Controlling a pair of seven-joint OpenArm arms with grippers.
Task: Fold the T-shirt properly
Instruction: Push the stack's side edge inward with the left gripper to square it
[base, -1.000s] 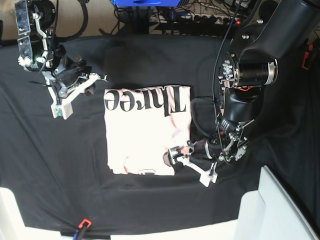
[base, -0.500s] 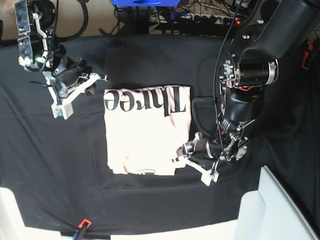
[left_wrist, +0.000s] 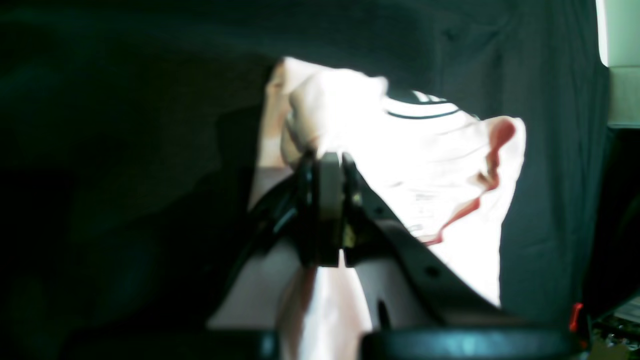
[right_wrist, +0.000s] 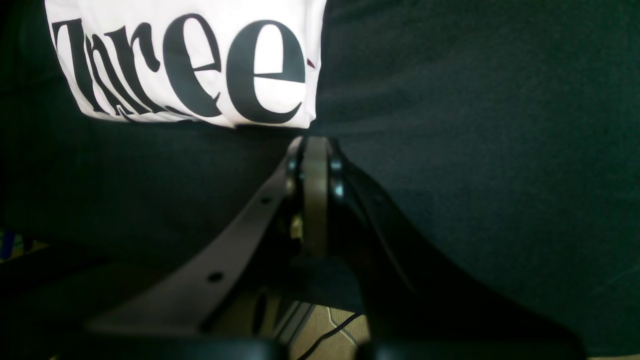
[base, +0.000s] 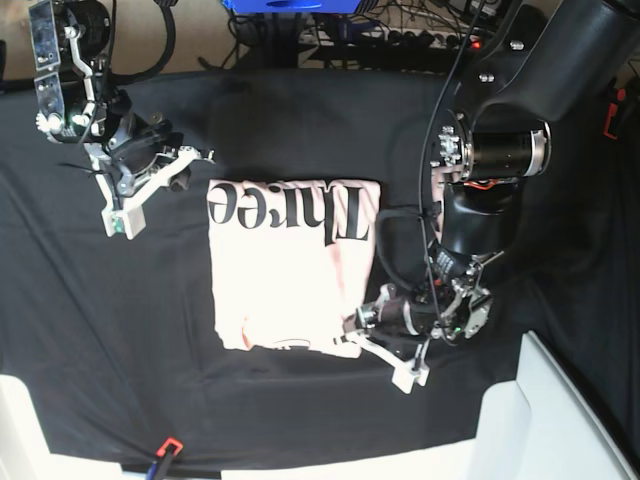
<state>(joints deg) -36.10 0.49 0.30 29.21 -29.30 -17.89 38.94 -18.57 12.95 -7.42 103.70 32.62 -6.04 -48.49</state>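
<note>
the left tool (left_wrist: 324, 165) was clamped on a corner of the t-shirt (base: 290, 265), raising the fabric into a bunched fold. the right tool (right_wrist: 314, 150) was fully closed and held nothing, just off the printed edge. the t-shirt lay folded at the centre of the black-clothed worktop (base: 120, 330), print up
</note>
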